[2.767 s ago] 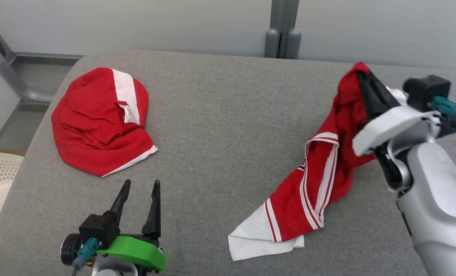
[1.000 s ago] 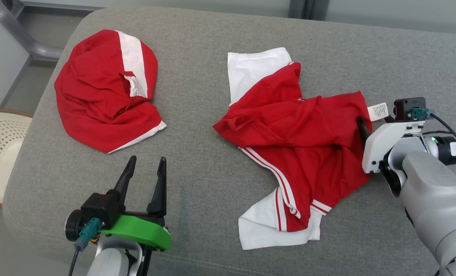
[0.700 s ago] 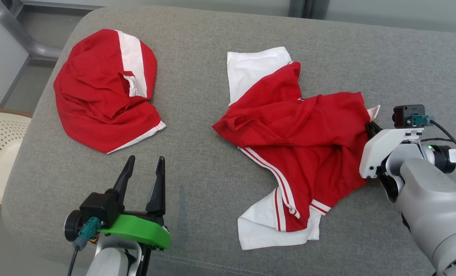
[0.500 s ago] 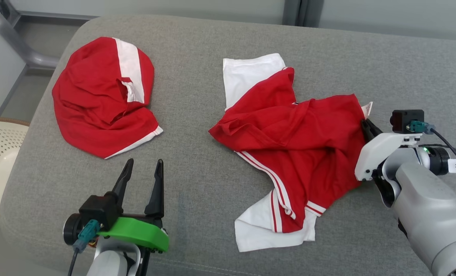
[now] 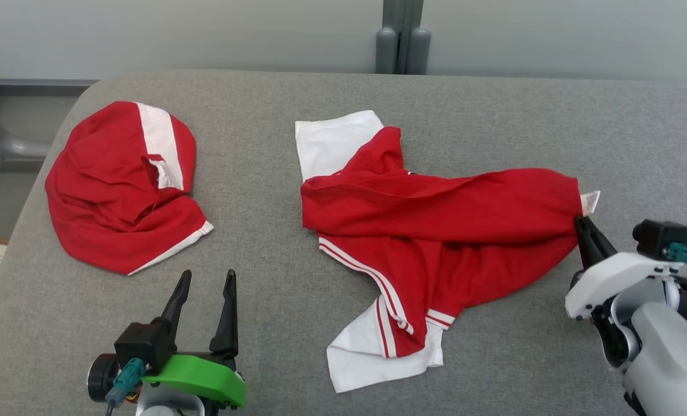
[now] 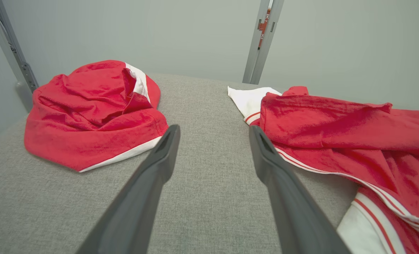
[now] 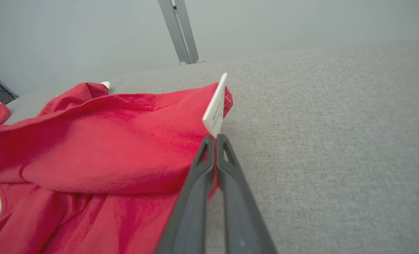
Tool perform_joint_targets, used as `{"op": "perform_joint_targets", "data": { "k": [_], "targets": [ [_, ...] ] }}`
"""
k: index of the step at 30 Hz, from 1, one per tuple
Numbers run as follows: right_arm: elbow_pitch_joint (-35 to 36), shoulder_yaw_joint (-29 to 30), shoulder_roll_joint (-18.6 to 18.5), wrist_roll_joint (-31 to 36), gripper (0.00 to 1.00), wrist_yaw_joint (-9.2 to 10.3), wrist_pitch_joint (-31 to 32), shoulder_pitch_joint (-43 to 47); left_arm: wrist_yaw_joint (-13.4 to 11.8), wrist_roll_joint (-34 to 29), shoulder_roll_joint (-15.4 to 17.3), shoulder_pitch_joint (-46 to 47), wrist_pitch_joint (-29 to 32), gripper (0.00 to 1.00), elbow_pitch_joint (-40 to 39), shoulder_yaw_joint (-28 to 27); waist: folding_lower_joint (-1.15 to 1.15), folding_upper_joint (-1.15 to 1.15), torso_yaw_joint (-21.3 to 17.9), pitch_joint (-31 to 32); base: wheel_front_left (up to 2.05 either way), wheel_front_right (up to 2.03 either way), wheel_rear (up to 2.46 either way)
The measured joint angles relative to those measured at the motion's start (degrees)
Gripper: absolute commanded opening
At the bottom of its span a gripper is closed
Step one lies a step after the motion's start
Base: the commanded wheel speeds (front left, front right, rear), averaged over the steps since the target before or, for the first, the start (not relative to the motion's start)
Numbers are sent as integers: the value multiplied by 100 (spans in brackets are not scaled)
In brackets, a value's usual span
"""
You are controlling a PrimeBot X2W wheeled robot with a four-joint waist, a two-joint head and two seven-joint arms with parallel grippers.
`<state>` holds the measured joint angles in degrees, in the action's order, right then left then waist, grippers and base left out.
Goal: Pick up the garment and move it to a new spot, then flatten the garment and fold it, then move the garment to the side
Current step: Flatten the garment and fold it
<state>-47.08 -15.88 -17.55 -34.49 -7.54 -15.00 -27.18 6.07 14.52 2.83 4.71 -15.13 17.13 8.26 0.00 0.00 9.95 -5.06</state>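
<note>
Where the padded grey table (image 5: 274, 173) comes closest to the robot, the left pincer (image 5: 208, 274) hovers at the lower left of the head view, its two dark fingers standing apart with nothing between them. In the left wrist view that pincer (image 6: 214, 128) points across bare grey fabric (image 6: 202, 197), in the gap between the two heaps of red cloth.

A little farther in and on the robot's right, the right pincer (image 5: 580, 219) has its fingers pressed together on the right-hand edge of the garment (image 5: 435, 231). In the right wrist view a sliver of red cloth (image 7: 107, 141) is caught between the closed tips (image 7: 213, 137), and a white label (image 7: 215, 107) stands up just above them.

The garment lies right of the table's middle. A white, red-striped panel is at its near end, the red body is drawn into long folds running toward the pinched edge, and another white panel is at its far end. The label (image 5: 590, 202) pokes out at the gathered right tip.

Well apart from it, on the left side, a second red and white garment (image 5: 118, 196) sits bunched in a rounded heap (image 6: 89, 106).

Beyond the table's far edge a grey post (image 5: 399, 46) rises against a pale wall.
</note>
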Motion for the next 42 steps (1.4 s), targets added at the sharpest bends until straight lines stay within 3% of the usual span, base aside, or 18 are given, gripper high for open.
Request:
{"op": "perform_joint_targets", "data": {
  "k": [10, 13, 14, 15, 27, 34, 42],
  "targets": [
    [1020, 1143, 79, 212, 0, 0, 5, 1431, 21, -31, -1, -125, 0, 100, -3, -13, 0, 0, -339, 274, 0, 0, 0],
    [1347, 1518, 430, -162, 0, 4, 252, 1695, 23, -48, -1, -157, 0, 100, -10, -35, 0, 0, -417, 298, 0, 0, 0],
    [1445, 1519, 464, -67, 72, 3, 276, 1772, 31, -53, -1, -157, 0, 100, -11, -41, 0, 0, -436, 300, 0, 0, 0],
    [1577, 1560, 476, 58, 100, 0, 280, 1833, 31, -55, 0, -160, 0, 100, -9, -56, 0, 0, -459, 300, 0, 0, 0],
    [3214, 2070, 923, 1266, 100, 4, 226, 2055, 79, -156, -1, -166, 0, 100, 9, -147, 0, 0, -531, 395, 0, 0, 0],
    [3986, 1685, 1110, 1660, 100, 4, 120, 2297, 97, -187, -1, -227, 0, 100, -1, -219, 0, 0, -561, 437, 0, 0, 0],
    [4188, 1177, 1216, 1849, 100, 4, 25, 2485, 100, -258, -1, -227, 0, 100, -25, -272, 0, 0, -638, 392, 0, 0, 0]
  ]
}}
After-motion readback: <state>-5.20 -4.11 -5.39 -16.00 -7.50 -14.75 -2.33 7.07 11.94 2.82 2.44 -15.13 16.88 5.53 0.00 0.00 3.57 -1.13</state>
